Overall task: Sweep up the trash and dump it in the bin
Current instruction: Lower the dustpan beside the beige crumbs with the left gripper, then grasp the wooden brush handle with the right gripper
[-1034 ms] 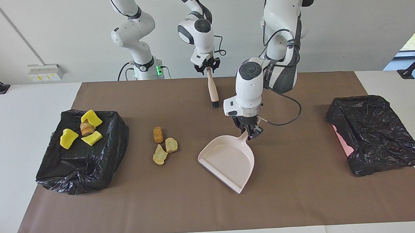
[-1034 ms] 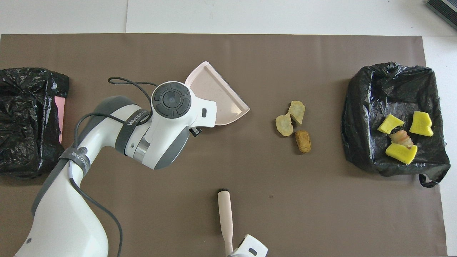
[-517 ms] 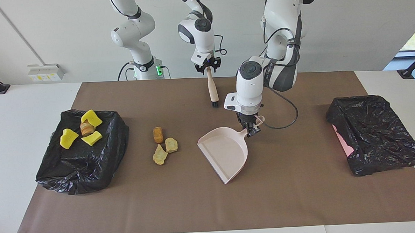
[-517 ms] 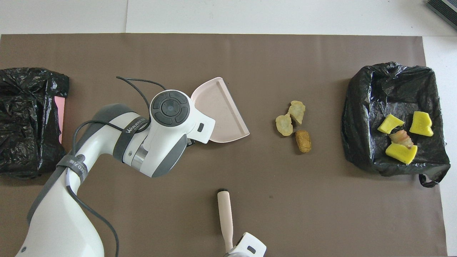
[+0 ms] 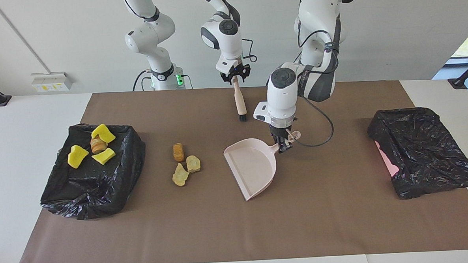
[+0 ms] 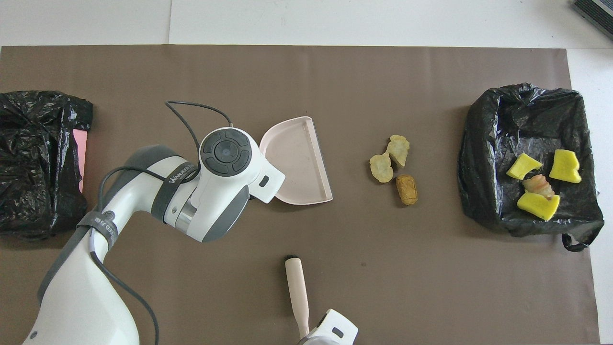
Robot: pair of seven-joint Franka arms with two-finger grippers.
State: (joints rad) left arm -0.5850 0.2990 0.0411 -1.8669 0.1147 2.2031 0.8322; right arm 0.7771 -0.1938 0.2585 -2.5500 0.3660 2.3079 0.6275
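Three tan to orange-brown pieces of trash [image 5: 185, 163] [image 6: 395, 166] lie loose on the brown mat. Three yellow chunks and a brown piece [image 5: 94, 147] [image 6: 541, 181] sit in the black-lined bin [image 5: 90, 185] [image 6: 488, 143] at the right arm's end. My left gripper [image 5: 284, 144] is shut on the handle of the pale pink dustpan [image 5: 253, 170] [image 6: 297, 163], whose mouth faces the loose trash. My right gripper [image 5: 234, 77] is shut on the beige-handled brush [image 5: 239, 99] [image 6: 297, 292], which hangs bristles down near the robots.
A second black-lined bin [image 5: 420, 151] [image 6: 38, 163] with a pink patch showing stands at the left arm's end. The brown mat [image 5: 238, 234] covers most of the white table.
The left gripper has pulled back toward the robots and turned the dustpan, so its mouth now faces the loose trash. The right gripper has shifted the brush slightly.
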